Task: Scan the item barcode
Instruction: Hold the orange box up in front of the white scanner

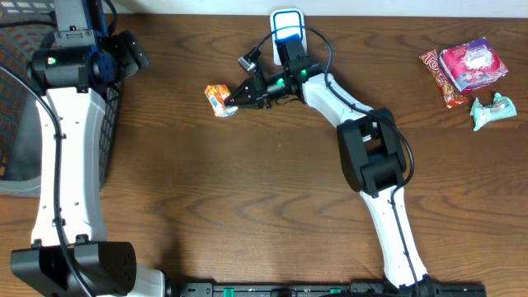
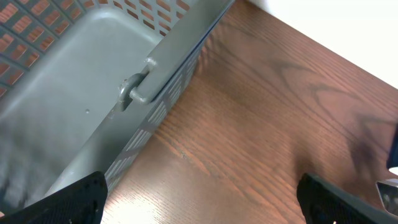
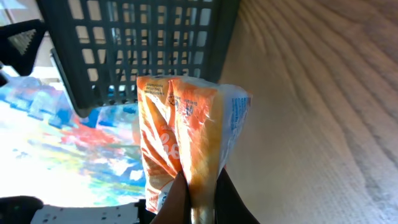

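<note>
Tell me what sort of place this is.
Probably a test bench set up as a mock shop checkout: a wooden table with a blue-lit device that looks like a barcode scanner, a grey basket at the left edge, and snack packets lying at the right.

The wooden tabletop (image 1: 206,206) bears a basket (image 1: 21,107) at its left edge, a scanner (image 1: 286,23) (lit blue) at the far edge, and three snack packets (image 1: 472,64) by the far right corner.

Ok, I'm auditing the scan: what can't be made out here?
Barcode on the packet: too small overhead, no bars legible in the right wrist view.
Scanner: overhead, partly behind the right arm.
Basket inside: overhead, cut by the edge and covered by the left arm.
</note>
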Robot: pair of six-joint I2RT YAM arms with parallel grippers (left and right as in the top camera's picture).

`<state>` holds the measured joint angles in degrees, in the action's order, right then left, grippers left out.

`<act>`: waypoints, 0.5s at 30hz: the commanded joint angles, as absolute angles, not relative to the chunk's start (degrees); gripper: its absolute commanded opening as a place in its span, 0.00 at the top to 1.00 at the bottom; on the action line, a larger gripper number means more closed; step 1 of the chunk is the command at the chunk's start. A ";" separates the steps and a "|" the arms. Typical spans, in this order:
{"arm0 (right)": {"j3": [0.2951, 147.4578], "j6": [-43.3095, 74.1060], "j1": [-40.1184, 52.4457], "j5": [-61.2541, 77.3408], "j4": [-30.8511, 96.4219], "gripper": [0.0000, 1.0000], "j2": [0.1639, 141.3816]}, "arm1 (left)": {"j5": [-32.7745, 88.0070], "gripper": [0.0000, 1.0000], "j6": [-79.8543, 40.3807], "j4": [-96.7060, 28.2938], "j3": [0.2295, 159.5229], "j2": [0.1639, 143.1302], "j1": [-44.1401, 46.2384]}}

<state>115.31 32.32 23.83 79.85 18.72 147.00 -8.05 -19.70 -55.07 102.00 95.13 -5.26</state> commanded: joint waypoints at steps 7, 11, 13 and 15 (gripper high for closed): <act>114.98 30.55 23.57 77.91 19.11 0.99 141.36 | -9.23 0.02 -20.27 -55.22 102.35 94.41 -6.09; 114.98 26.46 23.97 66.89 22.20 0.99 136.20 | -9.23 0.02 -20.27 -55.22 102.35 94.41 -6.09; 114.98 22.61 23.94 53.76 28.18 0.99 132.33 | -9.23 0.02 -20.27 -55.22 102.35 94.41 -6.09; 114.98 19.84 23.94 34.72 34.33 0.99 128.20 | -9.23 0.02 -20.27 -55.22 102.35 94.41 -6.09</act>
<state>114.78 26.30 23.90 59.44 31.46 136.31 -8.05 -19.70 -55.09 102.00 95.13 -5.26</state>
